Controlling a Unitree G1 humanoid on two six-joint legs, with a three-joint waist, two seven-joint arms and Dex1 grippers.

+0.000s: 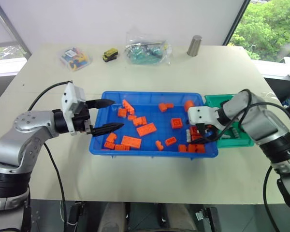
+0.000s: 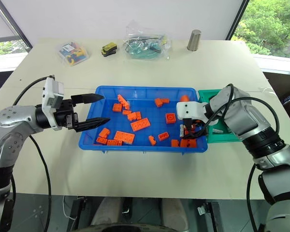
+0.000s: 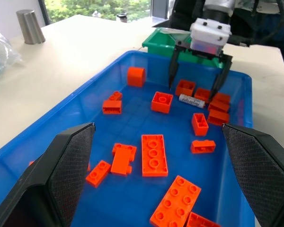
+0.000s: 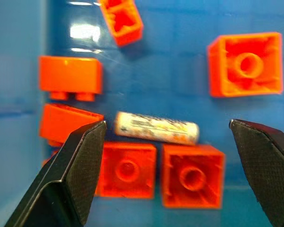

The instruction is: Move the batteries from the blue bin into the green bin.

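One battery (image 4: 156, 127), a small silver-grey cylinder, lies flat on the floor of the blue bin (image 1: 147, 94) near its right end, among orange bricks. My right gripper (image 3: 191, 93) points down over it, open, with one finger on each side of the battery (image 3: 191, 100) and not gripping it. The green bin (image 1: 213, 100) stands against the blue bin's right side, partly hidden behind my right arm. At the blue bin's left edge my left gripper (image 1: 117, 114) hovers open and holds nothing.
Several orange bricks (image 1: 146, 129) are scattered across the blue bin, some touching the battery. A tall grey metal cup (image 1: 194, 45), clear plastic bags (image 1: 147, 50) and a small yellow toy (image 1: 109, 54) sit at the table's far side.
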